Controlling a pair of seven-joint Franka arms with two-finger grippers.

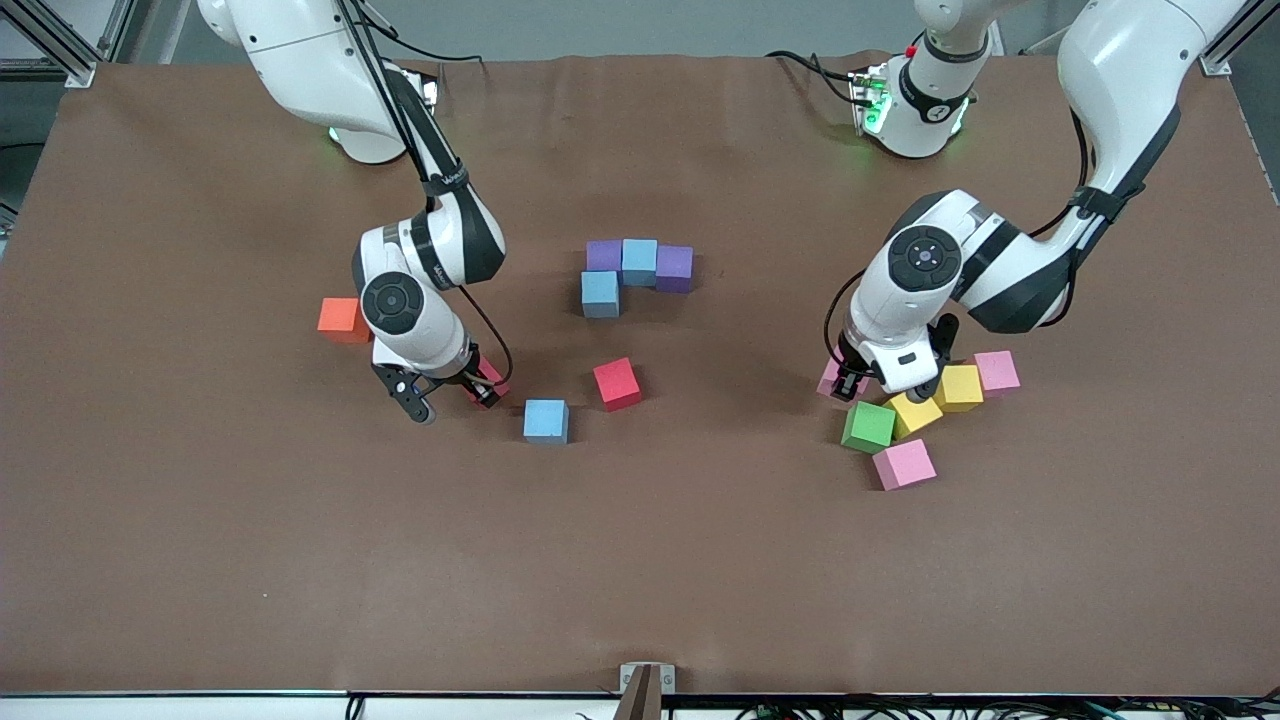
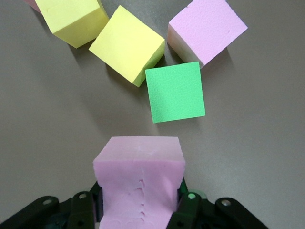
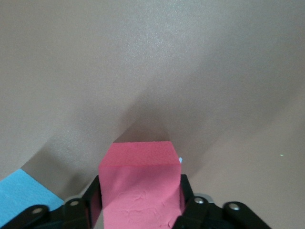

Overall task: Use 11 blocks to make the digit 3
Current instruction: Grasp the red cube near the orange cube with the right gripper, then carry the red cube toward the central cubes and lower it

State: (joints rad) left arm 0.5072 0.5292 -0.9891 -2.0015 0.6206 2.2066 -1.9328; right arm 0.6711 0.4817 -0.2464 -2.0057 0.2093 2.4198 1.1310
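My right gripper [image 1: 462, 392] is closing on a red block [image 1: 492, 384], low at the table beside a loose light blue block [image 1: 546, 421] and a loose red block [image 1: 617, 384]. In the right wrist view the red block [image 3: 140, 186] fills the jaws. My left gripper [image 1: 846, 380] is shut on a pink block [image 1: 829, 381], which shows between the fingers in the left wrist view [image 2: 138, 183]. Close by lie a green block [image 1: 867, 427], two yellow blocks [image 1: 915, 413] [image 1: 959, 388] and two pink blocks [image 1: 997, 371] [image 1: 904, 464]. Mid-table, two purple blocks [image 1: 604, 255] [image 1: 674, 268] and two light blue blocks [image 1: 640, 262] [image 1: 600, 294] touch.
An orange cube [image 1: 343, 320] lies beside my right arm's wrist, toward the right arm's end of the table. The brown mat [image 1: 640, 560] covers the whole table. In the left wrist view the green block [image 2: 175, 92] lies just ahead of the held pink block.
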